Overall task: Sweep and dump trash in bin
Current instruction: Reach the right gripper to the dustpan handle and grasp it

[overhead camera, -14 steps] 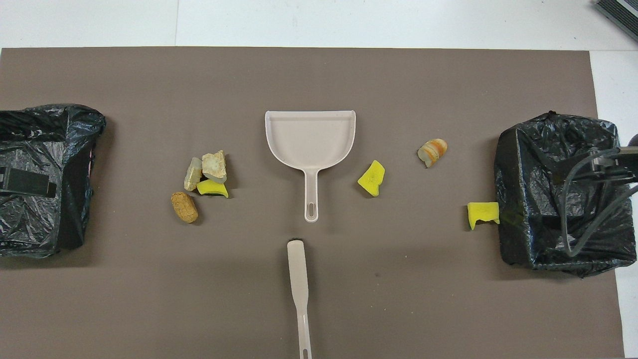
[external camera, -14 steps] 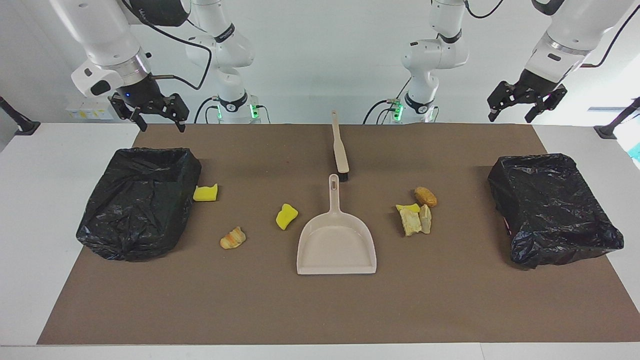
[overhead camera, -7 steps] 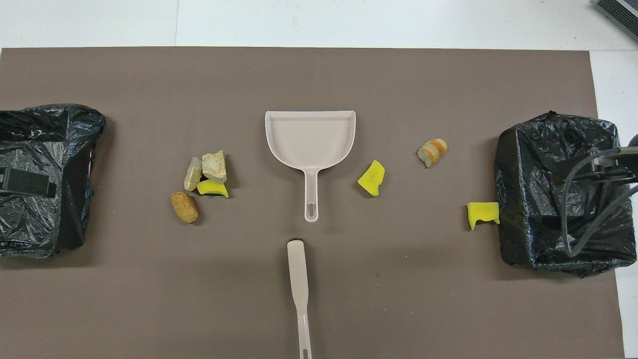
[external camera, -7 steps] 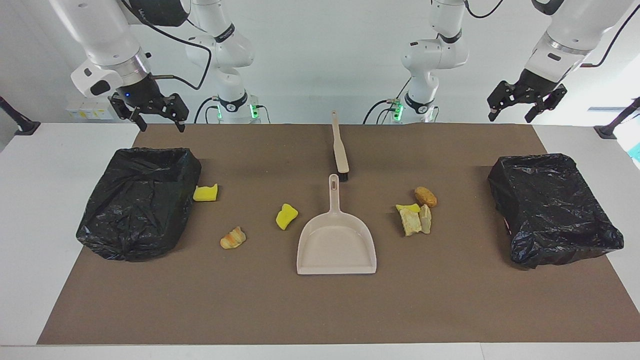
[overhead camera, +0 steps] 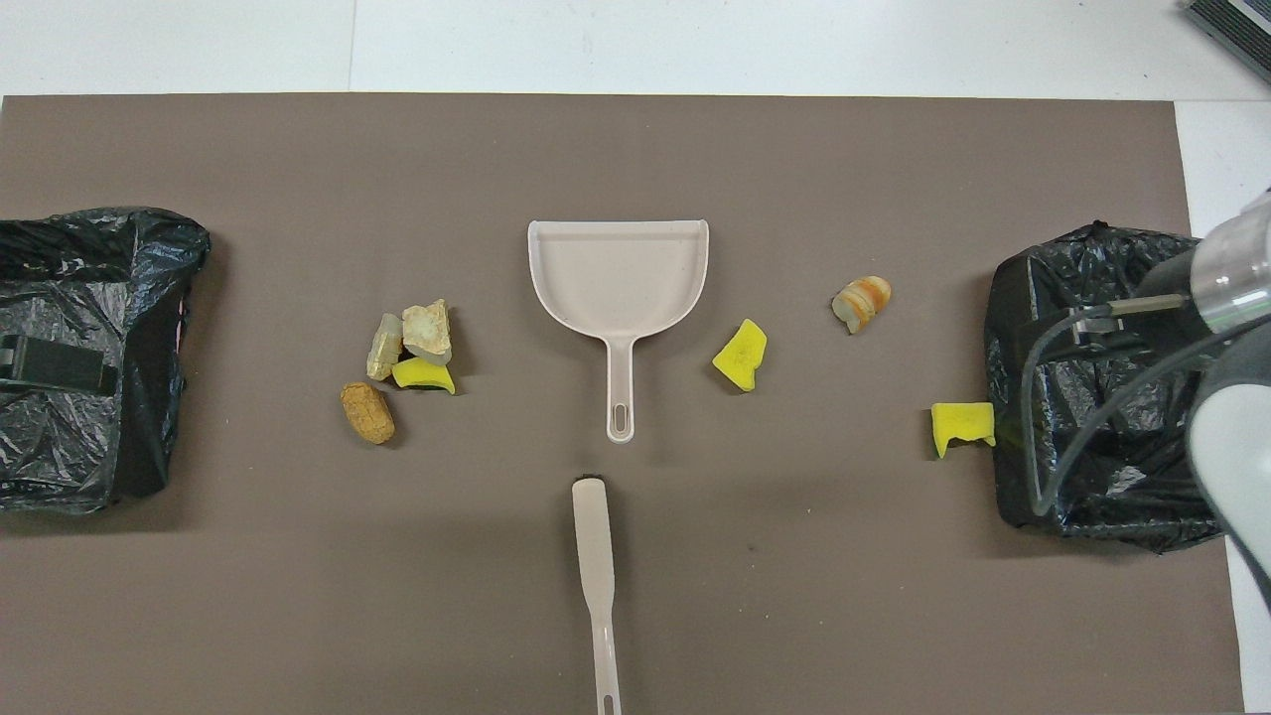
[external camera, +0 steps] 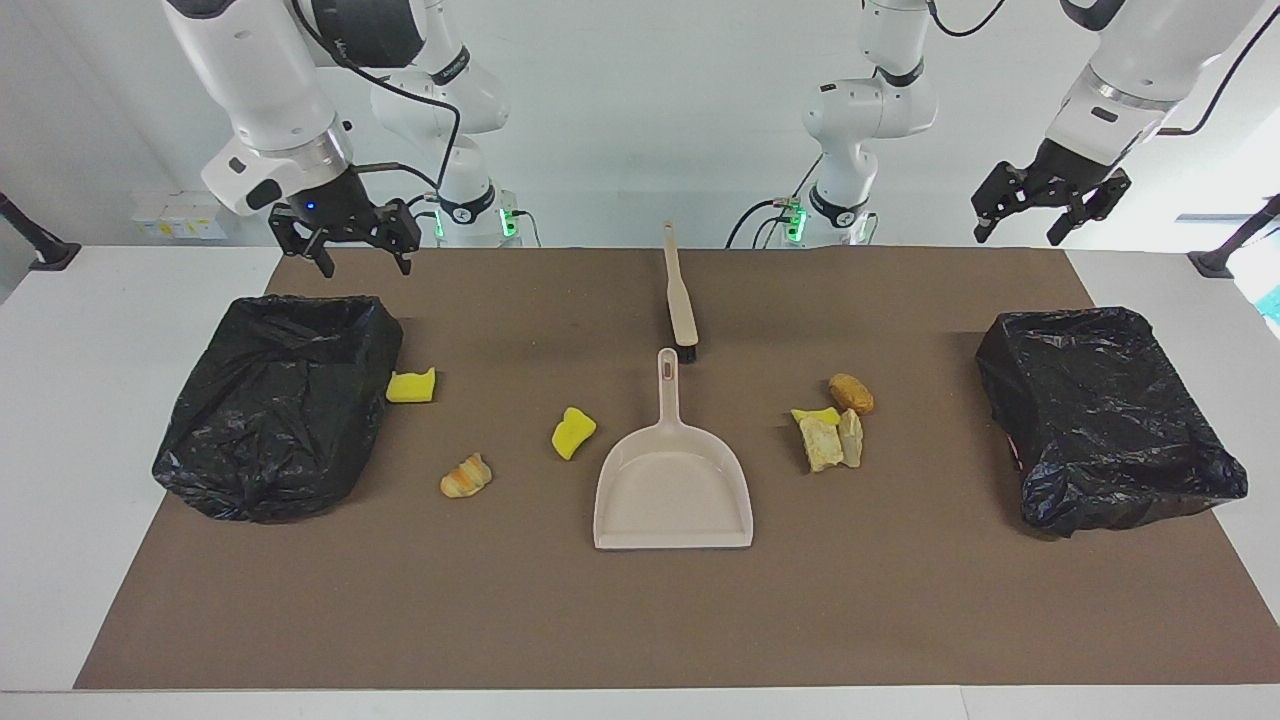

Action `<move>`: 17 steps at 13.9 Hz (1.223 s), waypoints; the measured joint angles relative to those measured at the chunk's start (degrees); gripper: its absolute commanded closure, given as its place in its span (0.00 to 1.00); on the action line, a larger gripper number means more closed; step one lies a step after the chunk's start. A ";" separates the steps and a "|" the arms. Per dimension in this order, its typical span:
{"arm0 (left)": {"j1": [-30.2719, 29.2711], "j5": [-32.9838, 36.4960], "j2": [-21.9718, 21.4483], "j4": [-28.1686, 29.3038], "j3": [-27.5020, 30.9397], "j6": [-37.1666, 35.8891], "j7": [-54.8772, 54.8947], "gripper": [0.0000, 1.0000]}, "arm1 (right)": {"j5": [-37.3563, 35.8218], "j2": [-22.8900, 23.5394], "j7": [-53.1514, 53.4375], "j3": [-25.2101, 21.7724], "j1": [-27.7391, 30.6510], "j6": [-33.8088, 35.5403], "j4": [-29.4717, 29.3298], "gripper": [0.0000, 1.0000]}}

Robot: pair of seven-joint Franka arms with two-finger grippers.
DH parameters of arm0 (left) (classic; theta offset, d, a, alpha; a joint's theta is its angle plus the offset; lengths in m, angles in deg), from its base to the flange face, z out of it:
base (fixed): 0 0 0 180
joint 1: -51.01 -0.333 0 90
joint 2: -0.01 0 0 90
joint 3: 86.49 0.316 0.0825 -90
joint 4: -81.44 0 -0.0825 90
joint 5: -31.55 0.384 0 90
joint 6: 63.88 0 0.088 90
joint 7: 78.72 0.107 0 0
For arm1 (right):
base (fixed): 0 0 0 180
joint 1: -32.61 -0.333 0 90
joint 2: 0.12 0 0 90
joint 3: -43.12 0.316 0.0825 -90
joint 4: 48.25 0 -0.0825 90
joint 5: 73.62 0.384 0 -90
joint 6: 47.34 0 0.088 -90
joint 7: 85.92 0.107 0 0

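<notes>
Right gripper [external camera: 347,247] hangs open and empty over the black-lined bin [external camera: 280,400] at its end. Left gripper [external camera: 1045,212] hangs open, empty, above the other lined bin [external camera: 1105,415]. Trash scraps [external camera: 830,425] lie on the mat either side of the dustpan [external camera: 673,480]. The brush [external camera: 680,295] lies untouched.

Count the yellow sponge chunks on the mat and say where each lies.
3. One yellow chunk lies beside the bin at the right arm's end; one beside the dustpan; one in the cluster toward the left arm's end. Bin contents are hidden.
</notes>
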 measured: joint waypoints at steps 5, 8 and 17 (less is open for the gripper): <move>1.16 -0.02 -2.14 3.98 -0.75 -0.02 -3.40 0.00 | 0.35 5.25 7.21 0.10 -7.07 -7.12 0.33 0.00; 1.46 -0.13 -4.52 8.50 -0.82 0.34 -3.90 0.00 | 0.36 8.01 12.09 0.12 -11.29 -10.88 0.42 0.00; 2.52 -0.22 -7.22 12.86 -0.87 0.81 -4.17 0.00 | 3.26 17.27 23.53 0.41 -20.48 -25.52 0.57 0.00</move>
